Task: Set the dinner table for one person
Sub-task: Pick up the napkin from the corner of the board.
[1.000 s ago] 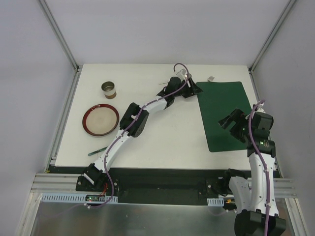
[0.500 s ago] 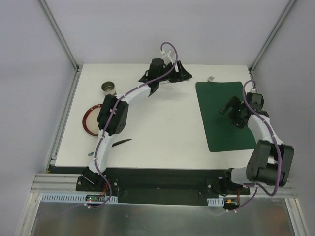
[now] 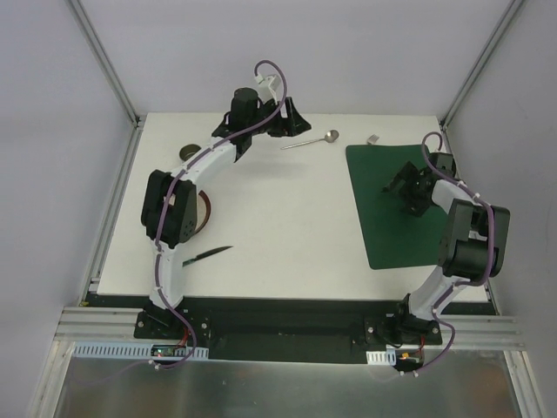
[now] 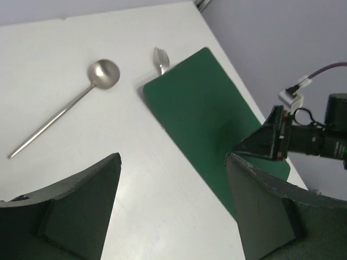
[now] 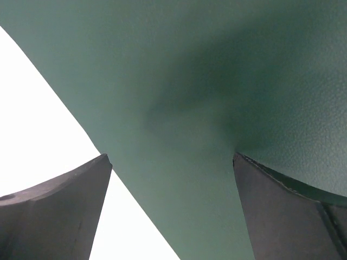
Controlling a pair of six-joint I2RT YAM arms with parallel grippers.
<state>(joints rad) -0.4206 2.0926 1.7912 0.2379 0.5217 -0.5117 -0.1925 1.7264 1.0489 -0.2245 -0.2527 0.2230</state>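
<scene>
One big white dinner table (image 3: 287, 226) lies under one green mat (image 3: 392, 218). One spoon (image 3: 311, 140) lies just left of the mat's far corner. One fork (image 3: 372, 138) touches that corner. One dark knife (image 3: 209, 253) lies far left of the mat. The left gripper (image 3: 294, 120), left of the spoon, is spread wide and holds nothing. The right gripper (image 3: 400, 185) hangs over the mat, also wide and holding nothing.

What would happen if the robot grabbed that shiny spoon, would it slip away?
The spoon looks like smooth, shiny metal, so it may well slip out of a grip. It lies flat on the dinner table, so getting under its thin handle is probably fiddly. It looks stiff, unlikely to bend.
</scene>
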